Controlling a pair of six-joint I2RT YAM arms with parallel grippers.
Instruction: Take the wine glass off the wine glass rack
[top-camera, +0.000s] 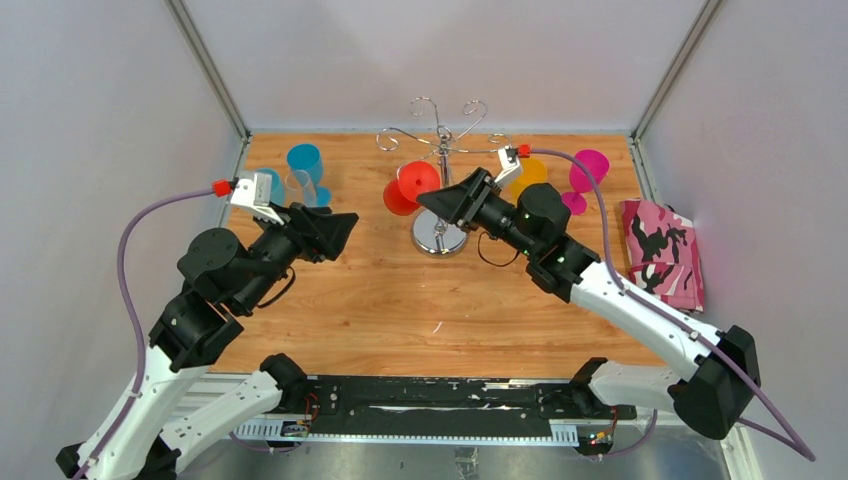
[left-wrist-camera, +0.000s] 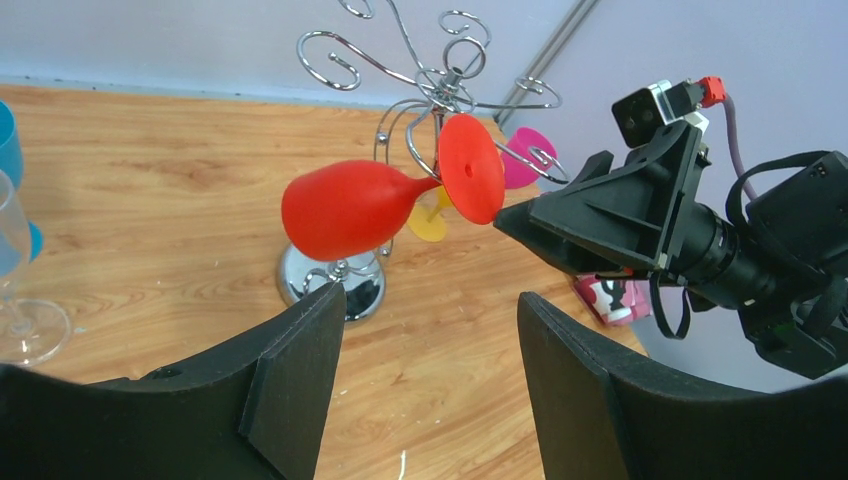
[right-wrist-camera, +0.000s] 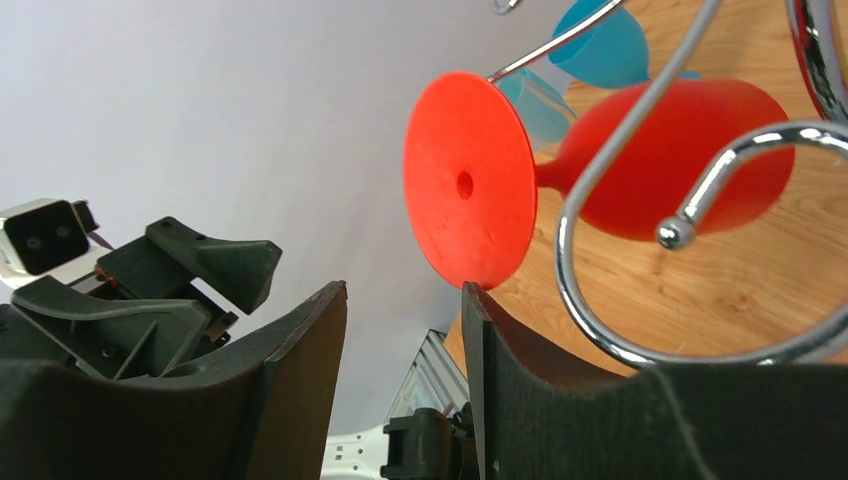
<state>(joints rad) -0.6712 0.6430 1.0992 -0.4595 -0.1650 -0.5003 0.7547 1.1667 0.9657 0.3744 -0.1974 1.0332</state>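
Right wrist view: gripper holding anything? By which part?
Nothing is gripped. The right gripper is open; the red wine glass sits ahead, its foot's rim at one fingertip, not between the jaws.

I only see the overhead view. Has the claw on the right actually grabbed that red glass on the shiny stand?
Observer: Not yet. Its wrist camera shows the right gripper open, nothing between the fingers; the foot of the red wine glass sits just past the tips.
Operator: Does the glass hang straight down?
Observer: No. The left wrist camera shows it nearly sideways, stem caught in the wire of the wine glass rack.
Operator: And the other claw?
Observer: The left gripper is open and empty, facing the rack.
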